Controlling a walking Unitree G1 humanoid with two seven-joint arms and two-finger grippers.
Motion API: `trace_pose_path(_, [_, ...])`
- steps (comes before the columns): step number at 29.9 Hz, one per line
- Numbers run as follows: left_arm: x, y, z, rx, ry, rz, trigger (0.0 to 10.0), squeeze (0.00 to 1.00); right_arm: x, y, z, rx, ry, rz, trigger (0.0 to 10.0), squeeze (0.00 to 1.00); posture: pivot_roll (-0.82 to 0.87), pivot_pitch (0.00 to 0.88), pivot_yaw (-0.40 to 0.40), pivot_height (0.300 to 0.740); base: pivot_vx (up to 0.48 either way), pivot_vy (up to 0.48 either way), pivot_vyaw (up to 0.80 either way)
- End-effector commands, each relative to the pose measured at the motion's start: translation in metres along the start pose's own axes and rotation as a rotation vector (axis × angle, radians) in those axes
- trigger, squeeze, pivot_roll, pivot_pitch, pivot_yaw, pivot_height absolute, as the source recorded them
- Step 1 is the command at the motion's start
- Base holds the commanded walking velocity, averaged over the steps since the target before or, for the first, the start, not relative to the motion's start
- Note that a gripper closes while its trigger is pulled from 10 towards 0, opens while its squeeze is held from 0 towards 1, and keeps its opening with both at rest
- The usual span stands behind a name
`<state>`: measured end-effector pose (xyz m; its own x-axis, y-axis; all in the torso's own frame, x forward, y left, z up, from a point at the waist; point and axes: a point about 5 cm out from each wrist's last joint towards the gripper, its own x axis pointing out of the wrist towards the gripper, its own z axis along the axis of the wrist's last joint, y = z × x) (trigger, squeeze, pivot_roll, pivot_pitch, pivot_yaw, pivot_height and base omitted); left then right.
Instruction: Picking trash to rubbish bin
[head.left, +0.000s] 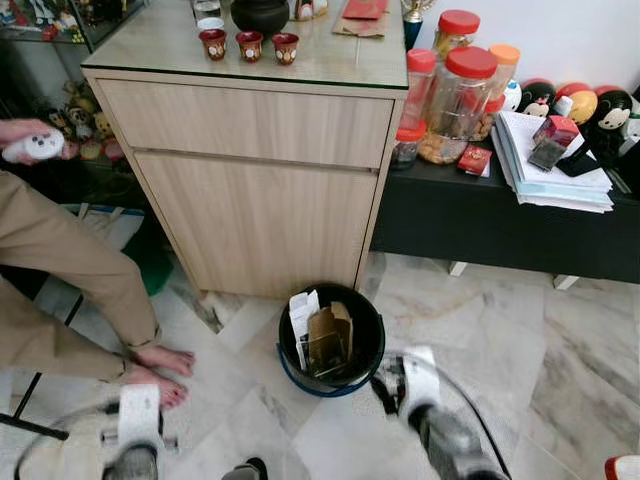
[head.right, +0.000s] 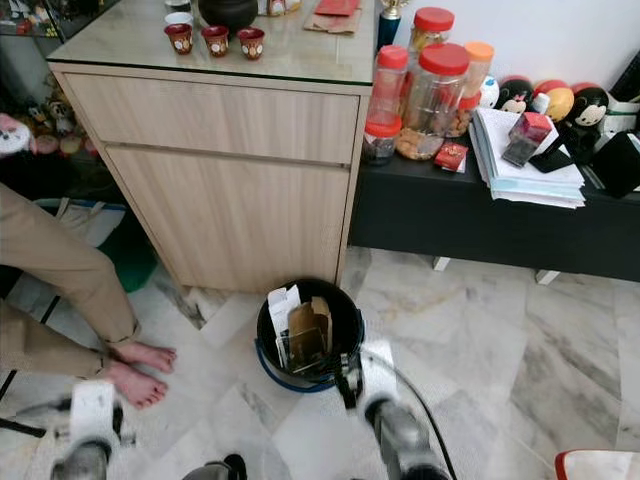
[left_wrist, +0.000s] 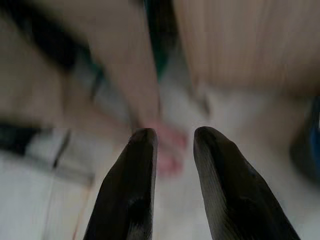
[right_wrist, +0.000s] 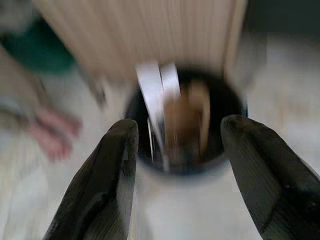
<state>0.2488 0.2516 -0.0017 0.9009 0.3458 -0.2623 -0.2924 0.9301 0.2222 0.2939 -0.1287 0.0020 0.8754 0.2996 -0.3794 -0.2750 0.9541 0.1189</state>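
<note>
A black rubbish bin (head.left: 370, 318) with a blue rim stands on the marble floor in front of the wooden cabinet. Brown cardboard (head.left: 330, 335) and white paper (head.left: 301, 312) stick up inside it. My right gripper (right_wrist: 177, 125) hovers just beside the bin's near right rim, open wide with nothing between its fingers; the blurred right wrist view looks straight at the bin (right_wrist: 227, 102). My left gripper (left_wrist: 172, 137) hangs low at the near left, open by a narrow gap and holding nothing, and points toward a person's bare feet (left_wrist: 167, 150).
A person in tan trousers sits at the left with bare feet (head.left: 160, 370) on the floor near my left arm (head.left: 138, 420). The wooden cabinet (head.left: 250, 180) stands behind the bin. A low black bench (head.left: 500, 215) with jars and papers runs to the right.
</note>
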Motion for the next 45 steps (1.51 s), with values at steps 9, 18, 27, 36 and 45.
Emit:
trace_pose_path(9, [0.025, -0.031, 0.105, -0.058, -0.410, -0.063, 10.0, 0.00, 0.025, 0.019, 0.089, 0.042, -0.321, 0.029, 10.0, 0.00, 0.13, 0.161, -0.033, 0.740, 0.000, 0.000, 0.00])
trace_pose_path(18, [0.020, -0.044, 0.126, -0.039, -0.494, -0.113, 10.0, 0.00, 0.025, 0.018, 0.116, 0.061, -0.444, 0.004, 10.0, 0.00, 0.13, 0.161, -0.034, 0.740, 0.000, 0.000, -0.78])
trace_pose_path(27, [0.017, -0.047, 0.154, -0.023, -0.601, -0.112, 10.0, 0.00, 0.024, 0.027, 0.145, 0.025, -0.557, 0.035, 10.0, 0.00, 0.13, 0.151, -0.033, 0.740, 0.000, 0.000, -0.77])
trace_pose_path(36, [0.015, -0.048, 0.162, -0.029, -0.619, -0.113, 10.0, 0.00, 0.023, 0.032, 0.153, 0.003, -0.594, 0.050, 10.0, 0.00, 0.13, 0.137, -0.028, 0.740, 0.000, 0.000, -0.77])
trace_pose_path(45, [0.015, -0.049, 0.166, -0.024, -0.627, -0.119, 10.0, 0.00, 0.023, 0.034, 0.156, 0.001, -0.605, 0.055, 10.0, 0.00, 0.13, 0.122, -0.028, 0.740, 0.000, -0.137, -0.77])
